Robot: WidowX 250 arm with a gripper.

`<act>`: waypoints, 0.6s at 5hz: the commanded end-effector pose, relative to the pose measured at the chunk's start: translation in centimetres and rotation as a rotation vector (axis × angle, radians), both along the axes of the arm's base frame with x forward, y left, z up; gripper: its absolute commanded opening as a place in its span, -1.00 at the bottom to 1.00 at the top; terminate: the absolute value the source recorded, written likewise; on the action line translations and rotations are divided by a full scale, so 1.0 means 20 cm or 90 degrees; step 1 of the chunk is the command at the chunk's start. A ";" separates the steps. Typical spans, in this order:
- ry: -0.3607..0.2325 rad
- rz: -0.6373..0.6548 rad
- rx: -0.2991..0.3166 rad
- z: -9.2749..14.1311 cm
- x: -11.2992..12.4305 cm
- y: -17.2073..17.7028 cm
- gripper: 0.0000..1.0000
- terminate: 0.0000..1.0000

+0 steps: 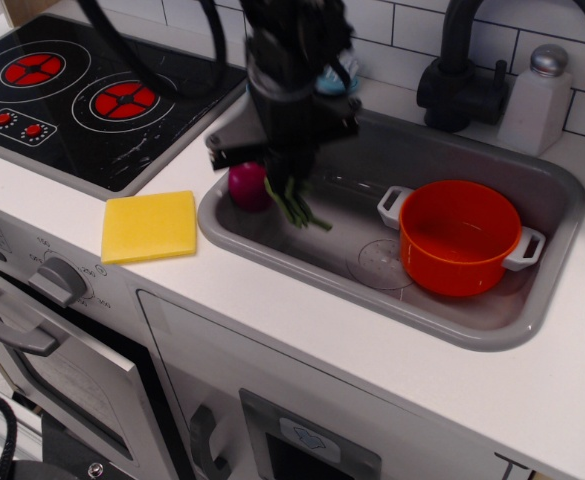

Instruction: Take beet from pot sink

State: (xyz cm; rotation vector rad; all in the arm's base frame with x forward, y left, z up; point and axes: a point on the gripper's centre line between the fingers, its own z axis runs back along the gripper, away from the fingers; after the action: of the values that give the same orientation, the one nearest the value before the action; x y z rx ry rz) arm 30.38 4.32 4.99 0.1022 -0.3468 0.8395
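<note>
One beet [248, 186], gripped under fingers [277, 160]

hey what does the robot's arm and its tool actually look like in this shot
The arm is black and blocky, motion-blurred, ending in a dark tool with a flat black crossbar above its fingers. A thick black cable loops from it over the stove. No markings are legible.

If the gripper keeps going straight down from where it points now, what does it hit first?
Most likely the left end of the sink, its rim or the floor just inside. The gripper points down, holding the beet there. Depth is unclear from this single view.
</note>
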 end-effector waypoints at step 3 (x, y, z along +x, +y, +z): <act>0.027 0.007 -0.024 0.15 0.04 0.07 1.00 -1.00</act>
State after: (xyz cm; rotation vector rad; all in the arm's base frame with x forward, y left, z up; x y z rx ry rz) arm 29.78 4.81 5.45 0.1095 -0.2137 0.8511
